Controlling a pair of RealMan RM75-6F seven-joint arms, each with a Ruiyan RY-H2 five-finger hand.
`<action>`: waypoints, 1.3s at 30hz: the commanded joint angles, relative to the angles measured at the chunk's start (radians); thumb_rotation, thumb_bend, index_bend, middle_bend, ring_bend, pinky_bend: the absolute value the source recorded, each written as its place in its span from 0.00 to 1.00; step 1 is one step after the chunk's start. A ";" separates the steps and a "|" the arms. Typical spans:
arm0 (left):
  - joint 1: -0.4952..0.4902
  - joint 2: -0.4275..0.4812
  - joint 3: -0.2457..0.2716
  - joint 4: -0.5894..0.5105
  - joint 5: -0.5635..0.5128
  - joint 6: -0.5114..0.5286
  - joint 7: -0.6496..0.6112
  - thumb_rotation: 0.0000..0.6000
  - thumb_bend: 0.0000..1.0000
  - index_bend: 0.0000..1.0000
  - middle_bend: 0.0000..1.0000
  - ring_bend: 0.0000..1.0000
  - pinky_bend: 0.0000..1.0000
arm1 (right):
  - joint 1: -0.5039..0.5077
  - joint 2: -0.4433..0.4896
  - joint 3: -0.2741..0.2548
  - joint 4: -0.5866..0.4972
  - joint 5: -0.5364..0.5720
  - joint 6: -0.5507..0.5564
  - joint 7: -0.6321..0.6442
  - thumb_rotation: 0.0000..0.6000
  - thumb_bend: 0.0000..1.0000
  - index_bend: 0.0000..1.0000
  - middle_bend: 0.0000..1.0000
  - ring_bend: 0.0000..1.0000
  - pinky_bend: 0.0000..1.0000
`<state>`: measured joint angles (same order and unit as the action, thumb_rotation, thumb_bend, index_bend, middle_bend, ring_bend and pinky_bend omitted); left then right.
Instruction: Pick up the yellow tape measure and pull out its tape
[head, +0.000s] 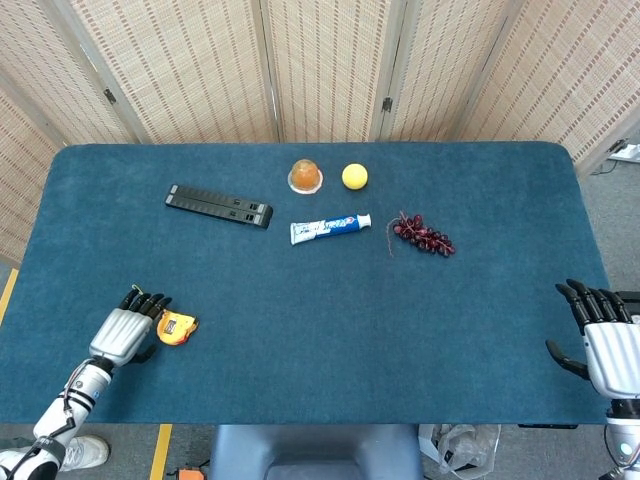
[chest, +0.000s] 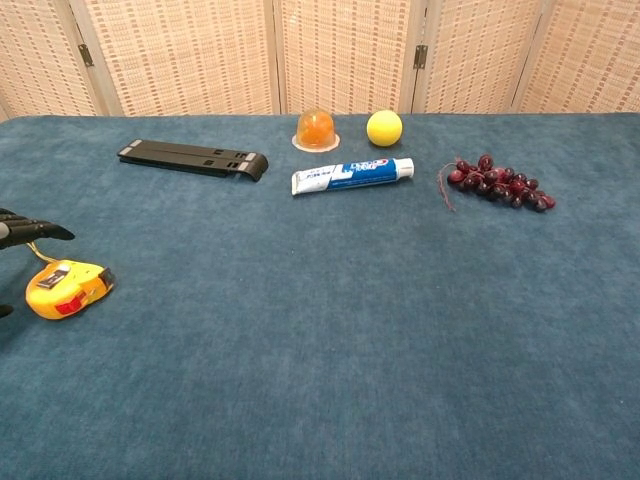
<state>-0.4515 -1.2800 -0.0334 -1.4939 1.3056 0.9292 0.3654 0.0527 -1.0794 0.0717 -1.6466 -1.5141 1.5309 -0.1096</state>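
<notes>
The yellow tape measure (head: 177, 328) lies flat on the blue table (head: 320, 340) at the near left, also seen as the tape measure (chest: 67, 288) in the chest view, with its thin yellow wrist cord trailing to the back left. My left hand (head: 126, 332) hovers just left of it, fingers spread and holding nothing; only its dark fingertips (chest: 22, 232) enter the chest view's left edge. My right hand (head: 607, 345) stays open at the table's near right edge, far from the tape measure.
A black folded laptop stand lies at the back left. An orange jelly cup (head: 305, 176), a yellow ball (head: 354, 176), a toothpaste tube (head: 330, 228) and a bunch of dark grapes (head: 423, 235) sit across the back middle.
</notes>
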 joint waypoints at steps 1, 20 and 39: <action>-0.010 -0.013 0.004 0.008 -0.020 -0.014 0.014 1.00 0.38 0.08 0.09 0.11 0.01 | -0.001 0.001 0.000 0.000 0.002 -0.001 0.000 1.00 0.29 0.15 0.16 0.17 0.14; -0.038 -0.057 0.010 0.053 -0.036 0.000 0.005 1.00 0.38 0.23 0.20 0.20 0.04 | -0.006 0.002 0.001 -0.002 0.005 0.004 -0.001 1.00 0.29 0.15 0.16 0.17 0.14; -0.050 -0.110 0.012 0.122 0.023 0.039 -0.087 1.00 0.38 0.41 0.40 0.36 0.10 | -0.006 -0.001 0.003 -0.003 0.011 0.001 -0.004 1.00 0.29 0.16 0.16 0.17 0.14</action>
<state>-0.5010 -1.3857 -0.0212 -1.3768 1.3255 0.9653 0.2837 0.0463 -1.0801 0.0752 -1.6492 -1.5030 1.5317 -0.1131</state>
